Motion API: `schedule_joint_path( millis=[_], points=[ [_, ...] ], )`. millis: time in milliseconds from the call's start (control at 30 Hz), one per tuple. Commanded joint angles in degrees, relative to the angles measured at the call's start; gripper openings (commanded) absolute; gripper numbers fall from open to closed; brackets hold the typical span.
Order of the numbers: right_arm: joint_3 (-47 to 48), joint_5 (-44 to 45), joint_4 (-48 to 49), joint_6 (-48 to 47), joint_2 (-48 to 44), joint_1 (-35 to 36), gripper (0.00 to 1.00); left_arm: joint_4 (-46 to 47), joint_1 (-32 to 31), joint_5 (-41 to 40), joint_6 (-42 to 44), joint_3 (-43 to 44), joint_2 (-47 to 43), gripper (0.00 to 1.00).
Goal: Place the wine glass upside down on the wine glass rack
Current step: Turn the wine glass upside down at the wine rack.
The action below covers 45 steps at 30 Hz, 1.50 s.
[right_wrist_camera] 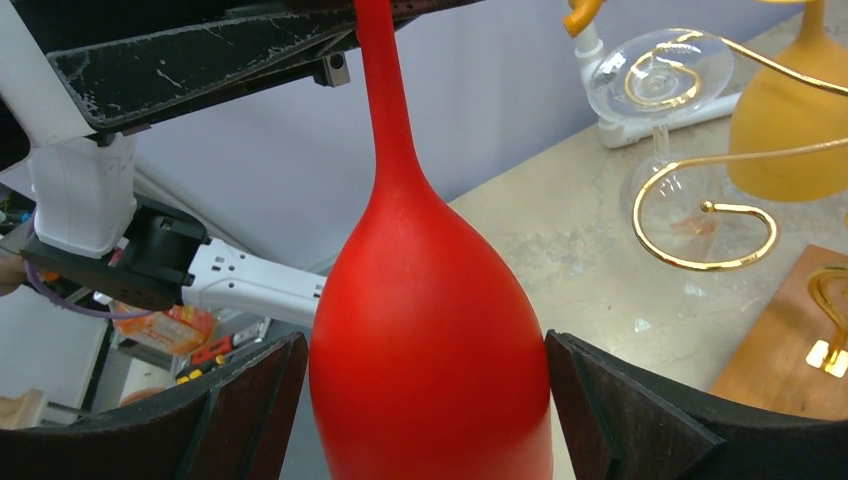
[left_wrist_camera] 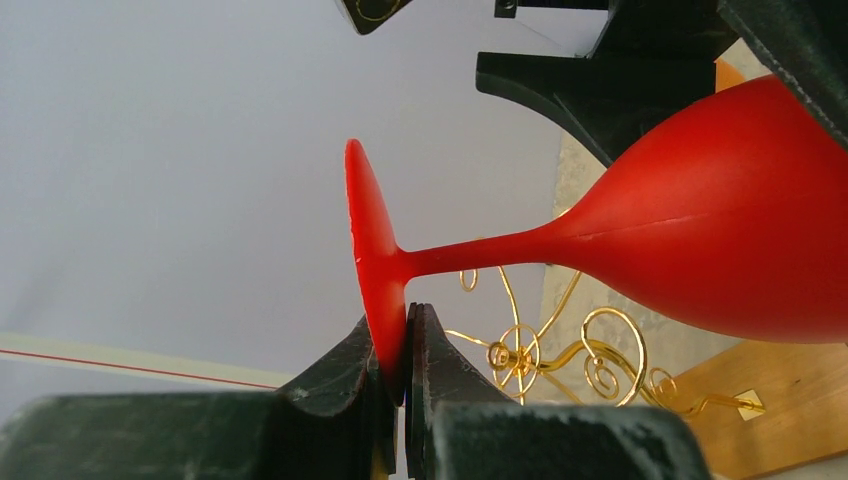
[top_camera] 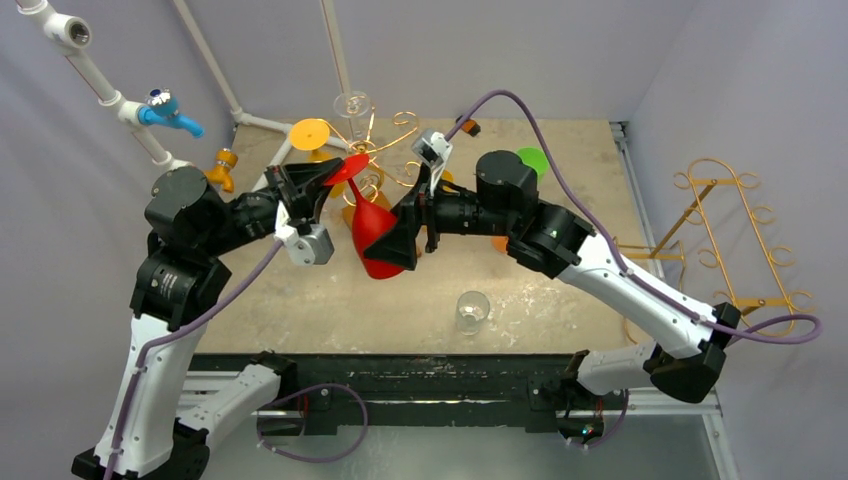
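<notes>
A: The left fingers (left_wrist_camera: 440, 370) pinch only the edge of the red wine glass (left_wrist_camera: 720, 230) foot, holding it aloft over the tabletop (top_camera: 400, 300). That thin disc could pivot or slip.
B: The right fingers (right_wrist_camera: 250, 400) stand wide either side of the bowl, gripping nothing. Closing off-centre might knock it loose.
A: It looks matte and smooth, with a teardrop bowl and a slender stem.
B: Behind it, the gold wire rack (top_camera: 385, 150) curls in spirals.

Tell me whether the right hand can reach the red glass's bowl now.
Likely yes: the open right hand straddles the red wine glass at its bowl; the left hand pinches only the foot.
</notes>
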Motion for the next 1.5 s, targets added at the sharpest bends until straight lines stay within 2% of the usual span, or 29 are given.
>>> schedule_joint_path(
  millis=[0,200,300,333,367,400,467,500,533,700,967,1467],
  points=[
    [-2.1,-2.4,7.2,2.2,-0.8,0.5,0.95,4.2,0.1,2.7,2.8,-0.4,0.3,0.00],
    [-5.7,3.5,8.7,2.0,-3.9,0.5,0.61,5.7,0.1,0.8,-0.3,-0.5,0.6,0.00],
    [-8.1,8.8,9.0,0.7,-6.5,0.4,0.50,5.6,0.1,0.4,-1.7,-0.4,0.5,0.01],
    [-8.7,10.0,9.1,0.3,-7.1,0.4,0.48,5.7,0.1,0.2,-2.3,-0.5,0.5,0.08],
    [-9.3,11.2,9.1,-0.1,-7.6,0.4,0.47,5.4,0.1,0.0,-3.3,-0.3,0.6,0.25],
    [-9.6,12.4,9.0,-0.6,-7.8,0.4,0.46,4.8,0.1,-0.3,-4.1,0.0,0.7,0.49],
    [-10.2,14.6,8.1,-1.8,-8.1,0.1,0.44,2.7,0.1,-1.2,-4.9,1.2,1.2,0.88],
    [-10.4,15.8,7.3,-2.2,-8.1,-0.1,0.43,1.2,0.1,-1.7,-5.4,1.9,1.4,0.96],
    [-10.7,16.8,6.9,-2.7,-8.1,-0.2,0.43,-0.2,0.1,-2.2,-5.9,2.7,1.7,0.99],
    [-15.0,20.7,6.4,-4.7,-8.3,-0.4,0.42,-3.0,0.1,-5.2,-12.1,4.0,1.5,1.00],
    [-20.7,23.4,11.3,-5.8,-6.5,-0.5,0.41,-4.7,0.1,-9.4,-24.4,4.8,0.6,1.00],
    [-21.9,24.5,21.6,-8.0,0.3,-1.8,0.38,-6.2,0.1,-11.1,-28.8,4.5,0.1,1.00]
  ],
)
